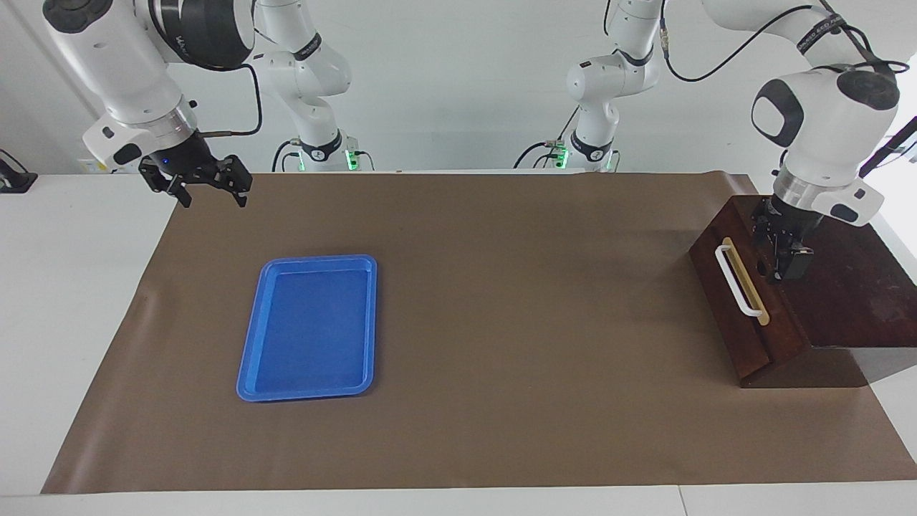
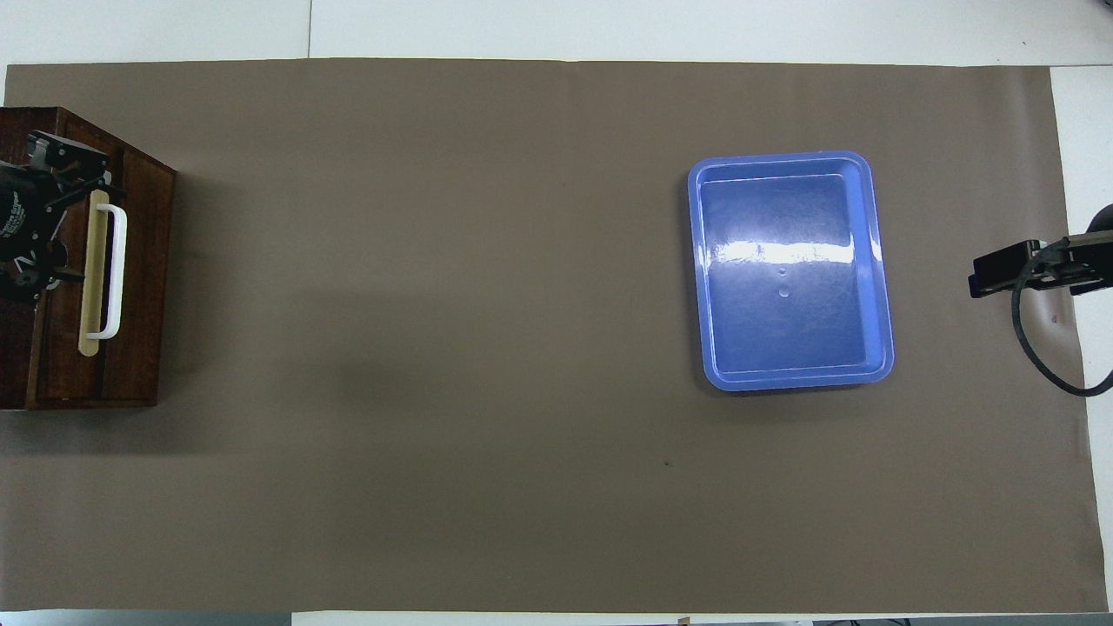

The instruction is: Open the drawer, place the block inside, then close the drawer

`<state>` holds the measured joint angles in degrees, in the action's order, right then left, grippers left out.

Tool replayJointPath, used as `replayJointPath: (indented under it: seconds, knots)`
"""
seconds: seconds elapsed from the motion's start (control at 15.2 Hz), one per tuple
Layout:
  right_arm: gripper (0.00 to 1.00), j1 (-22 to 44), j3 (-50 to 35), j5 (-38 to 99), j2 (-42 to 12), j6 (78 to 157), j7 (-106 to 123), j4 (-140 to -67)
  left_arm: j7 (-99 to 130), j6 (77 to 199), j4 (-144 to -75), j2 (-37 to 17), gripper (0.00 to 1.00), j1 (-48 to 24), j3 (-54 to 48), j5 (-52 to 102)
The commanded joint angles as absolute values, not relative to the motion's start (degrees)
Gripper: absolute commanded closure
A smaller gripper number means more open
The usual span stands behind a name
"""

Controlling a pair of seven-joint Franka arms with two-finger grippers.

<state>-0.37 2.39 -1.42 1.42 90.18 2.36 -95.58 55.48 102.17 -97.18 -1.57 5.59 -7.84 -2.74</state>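
Note:
The dark reddish-brown drawer [image 1: 738,315] with its white bar handle [image 1: 736,280] stands at the left arm's end of the table; no pale interior shows, so it looks shut. It also shows in the overhead view [image 2: 139,261]. My left gripper [image 1: 781,252] is down at the top edge of the drawer's front, just above the handle; in the overhead view [image 2: 39,217] it sits beside the handle [image 2: 115,269]. My right gripper [image 1: 209,192] is open and empty, raised over the mat's edge at the right arm's end. The yellow block is not in view.
An empty blue plastic tray [image 1: 247,358] lies on the brown mat [image 1: 501,322] toward the right arm's end; it also shows in the overhead view [image 2: 880,287]. White tabletop borders the mat.

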Motion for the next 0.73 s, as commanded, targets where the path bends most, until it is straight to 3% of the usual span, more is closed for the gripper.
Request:
replayJointPath:
  seconds: [0.0,0.66]
  knots:
    - [0.00,-1.32,1.67,-1.49,2.02,89.74,3.08,-95.80,35.48,96.17,-97.12,1.49,0.00,5.28,-6.86,-1.14]
    - [0.00,-1.41,1.67,-1.49,2.20,89.91,2.72,-95.98,8.55,90.97,-96.68,3.25,0.00,3.78,-6.07,4.83]
